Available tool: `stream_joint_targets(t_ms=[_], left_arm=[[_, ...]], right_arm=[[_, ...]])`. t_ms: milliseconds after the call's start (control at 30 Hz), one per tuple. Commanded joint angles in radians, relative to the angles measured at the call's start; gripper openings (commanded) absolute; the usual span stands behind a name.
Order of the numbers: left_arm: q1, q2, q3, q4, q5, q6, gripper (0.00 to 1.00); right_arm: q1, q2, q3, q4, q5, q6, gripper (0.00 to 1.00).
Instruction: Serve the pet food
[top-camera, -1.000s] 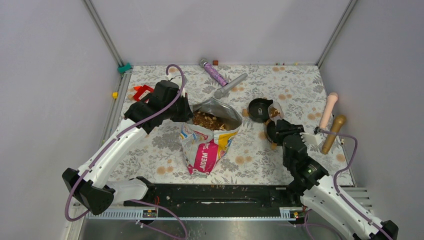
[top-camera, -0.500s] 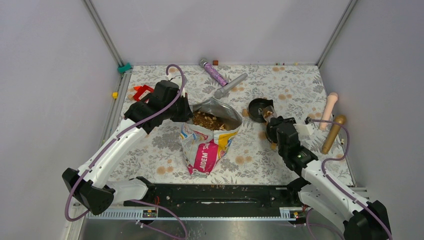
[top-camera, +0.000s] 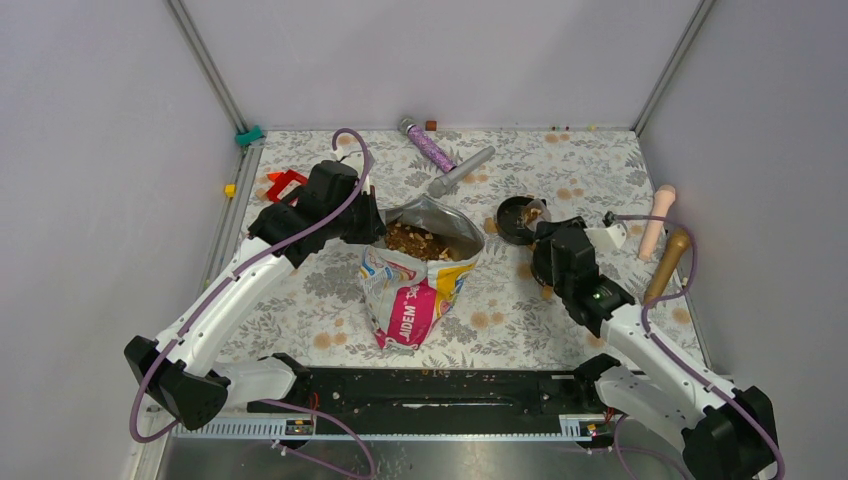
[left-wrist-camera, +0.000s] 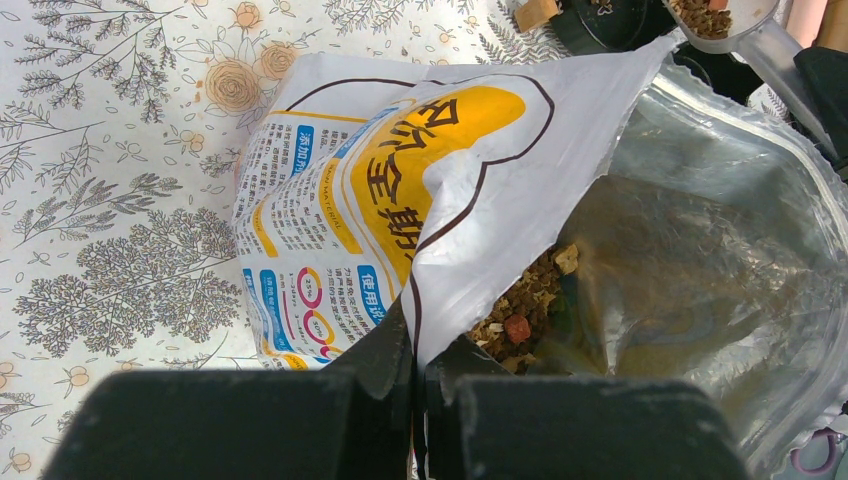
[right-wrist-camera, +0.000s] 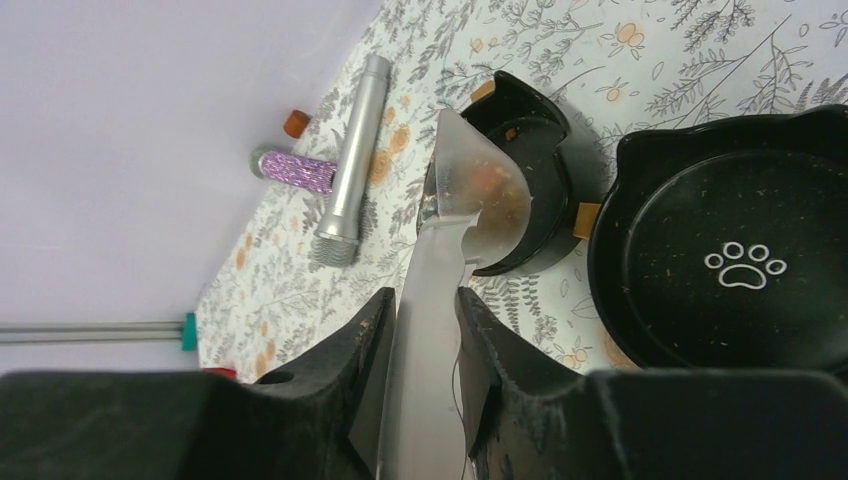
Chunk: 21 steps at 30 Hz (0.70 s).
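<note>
White-shelled left arm (top-camera: 225, 300) and right arm (top-camera: 665, 370), black joints (top-camera: 325, 190), black left gripper (left-wrist-camera: 415, 345) and right gripper (right-wrist-camera: 425, 305), looping purple cables (top-camera: 352, 138).

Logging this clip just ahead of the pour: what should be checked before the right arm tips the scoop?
1. Right gripper shut on the scoop handle: ok.
2. Scoop loaded with pet food: ok, pellets show inside it.
3. Scoop bowl over the small black bowl: ok in the right wrist view.
4. Intended dish, small bowl or paw-print bowl beside it: cannot tell; the paw-print one is empty.
5. Left gripper pinching the bag rim, mouth open: ok.
6. Loose pellets on the floral mat: cannot tell among the prints.
</note>
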Motion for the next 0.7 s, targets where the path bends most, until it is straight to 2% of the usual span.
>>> stream_joint_targets(t_ms=[0, 667], left_arm=[[-0.006, -0.011, 0.010, 0.037, 0.043, -0.005, 0.00], [-0.006, -0.007, 0.016, 0.030, 0.049, 0.003, 0.00]], right_arm=[[-0.007, 0.022, 0.063, -0.016, 0.006, -0.075, 0.00], [-0.007, 0.133, 0.217, -0.160, -0.048, -0.268, 0.00]])
